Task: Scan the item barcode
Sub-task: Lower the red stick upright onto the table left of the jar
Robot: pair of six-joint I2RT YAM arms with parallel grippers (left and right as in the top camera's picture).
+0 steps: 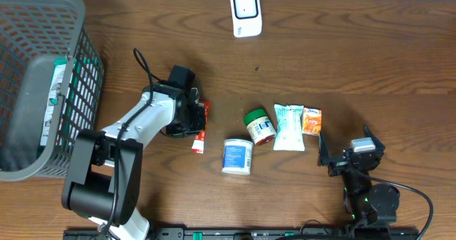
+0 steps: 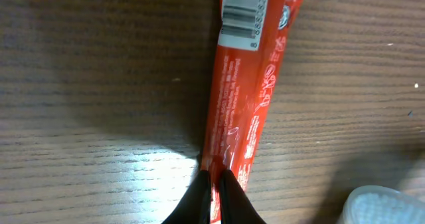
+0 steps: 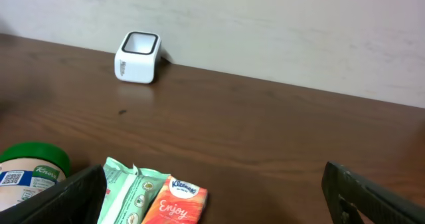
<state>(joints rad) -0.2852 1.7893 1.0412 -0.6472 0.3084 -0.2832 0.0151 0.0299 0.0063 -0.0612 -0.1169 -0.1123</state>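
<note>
Pickup stage: left gripper [image 2: 214,183] is pinched shut on the near end of the red packet [image 2: 247,98], which lies flat, well apart from the white scanner [image 1: 245,13] on the robot's side of it, barcode [image 2: 243,10] face up at its far end; right gripper [image 1: 346,156] hangs wide open, holding nothing, also well short of the scanner. Next move likely calls for turning the packet a little on the counter, then letting go of it

Dark wood-grain counter [image 1: 342,62], plain off-white wall [image 3: 279,24] behind; light glare [image 2: 159,167] lower left, left wrist view.
</note>
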